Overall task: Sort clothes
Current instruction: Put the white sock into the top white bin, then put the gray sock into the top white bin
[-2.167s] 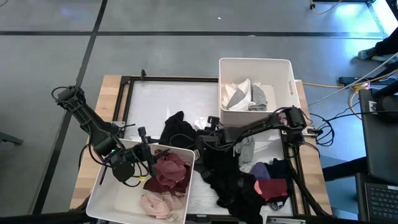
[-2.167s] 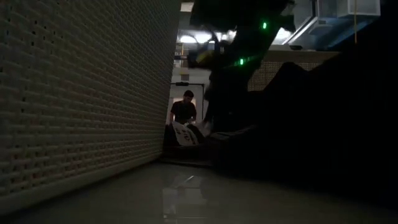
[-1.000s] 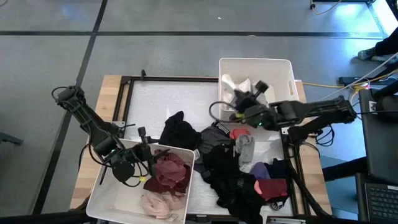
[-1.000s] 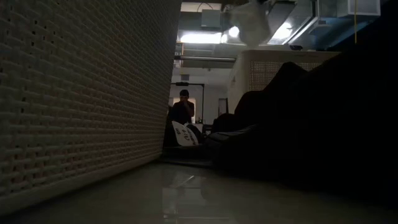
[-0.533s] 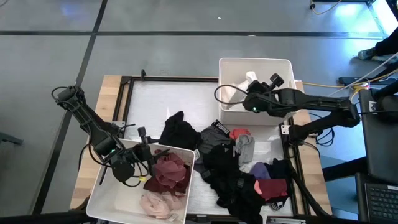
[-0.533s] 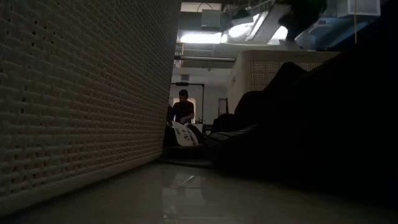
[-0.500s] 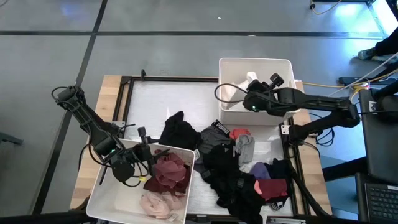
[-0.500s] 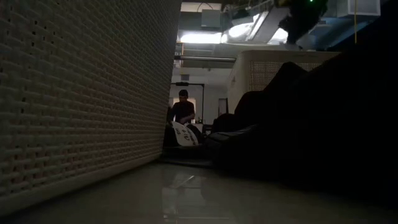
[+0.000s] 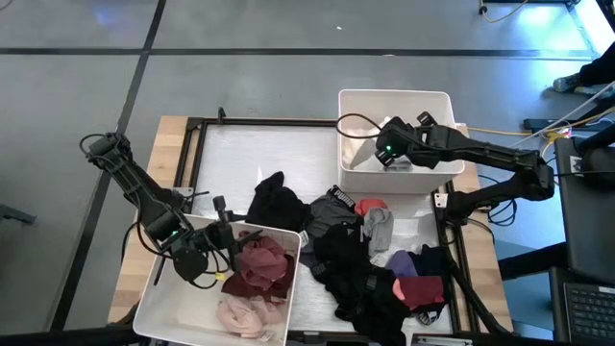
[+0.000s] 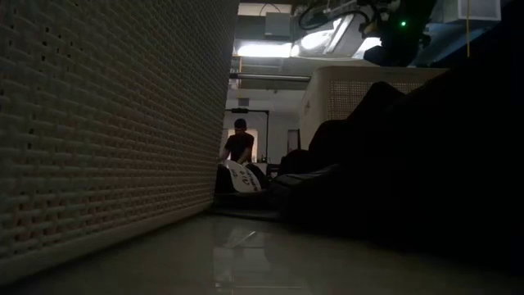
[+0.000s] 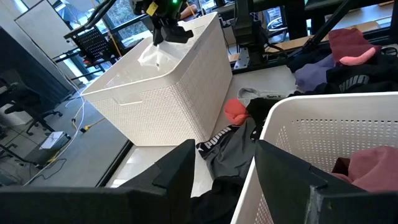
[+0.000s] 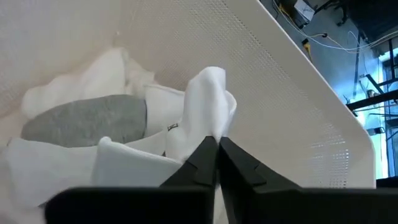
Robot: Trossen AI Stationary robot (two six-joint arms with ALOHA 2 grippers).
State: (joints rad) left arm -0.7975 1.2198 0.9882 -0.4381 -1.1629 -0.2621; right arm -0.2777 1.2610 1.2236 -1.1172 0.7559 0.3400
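High view: right tool (image 9: pixel 383 154) over far bin (image 9: pixel 444 106), pinching white garment (image 12: pixel 208 102); left tool (image 9: pixel 229 252) apart at near bin's (image 9: pixel 159 298) rim.

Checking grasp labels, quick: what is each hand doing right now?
Left hand: open, empty, at the rim of the near bin.
Right hand: shut on a white garment, over the far bin.

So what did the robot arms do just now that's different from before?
The right gripper swung from the clothes pile up to the far bin, carrying a white garment. It is now over that bin, fingers shut on the garment. The left gripper stayed open at the near bin, and the pile did not move.
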